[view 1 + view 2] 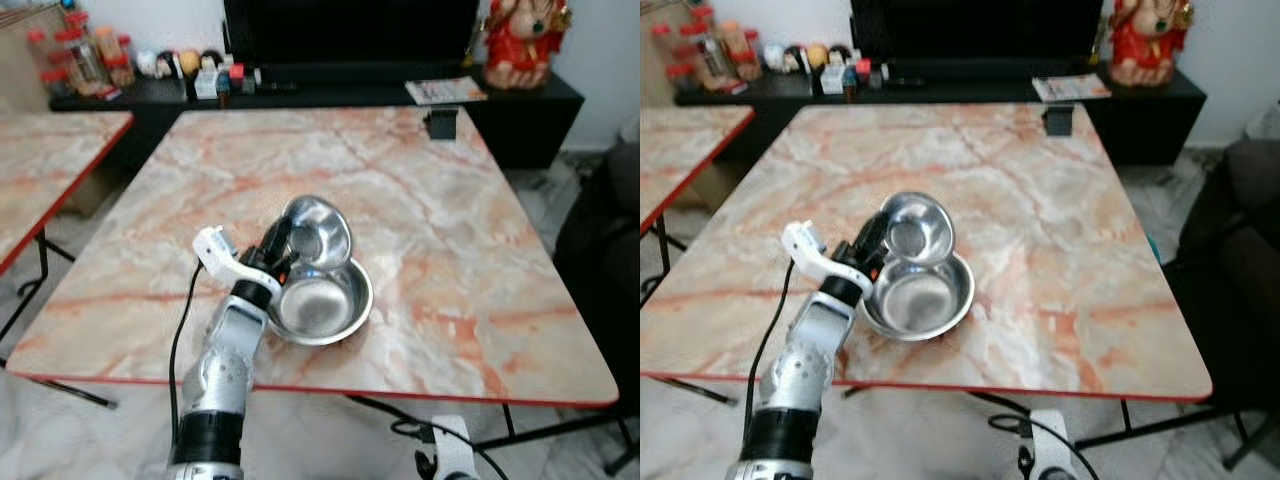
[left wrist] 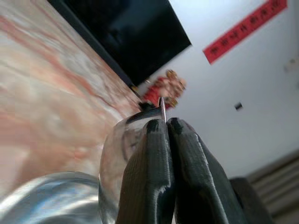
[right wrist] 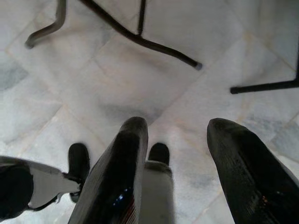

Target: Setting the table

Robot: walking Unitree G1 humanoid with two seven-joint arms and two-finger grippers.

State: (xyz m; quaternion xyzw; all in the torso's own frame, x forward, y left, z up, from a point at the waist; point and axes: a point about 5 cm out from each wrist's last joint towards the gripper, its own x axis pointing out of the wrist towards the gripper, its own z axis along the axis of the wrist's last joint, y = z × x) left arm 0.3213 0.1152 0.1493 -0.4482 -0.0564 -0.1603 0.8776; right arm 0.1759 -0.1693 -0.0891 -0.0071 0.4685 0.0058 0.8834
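Table: a marble-patterned top (image 1: 420,230) with a red edge; it carries the large bowl and spreads out beyond and to both sides of the left gripper.
Second table: the same pattern (image 1: 40,170), well off to the left gripper's left.
Sideboard: a low black cabinet (image 1: 520,100) beyond the table's far edge, far ahead of the left gripper, with a dark screen (image 1: 350,35) above it, a red figurine (image 1: 520,40) at its right end and small jars and bottles (image 1: 90,55) at its left end.
Large bowl: a steel bowl (image 1: 322,308) standing upright on the table near its front edge, just ahead of the left gripper and below its fingertips.
Small bowl: a steel bowl (image 1: 318,232) tilted on its side, its open face turned toward the camera, held in the air above the large bowl.
Left gripper: the left gripper (image 2: 167,125) has its two black fingers pressed together on the small bowl's thin rim, at the bowl's left side.
Right gripper: the right gripper (image 3: 180,135) hangs low beside the table, fingers spread apart with nothing between them, over pale floor tiles (image 3: 117,79) and black table legs (image 3: 140,39).
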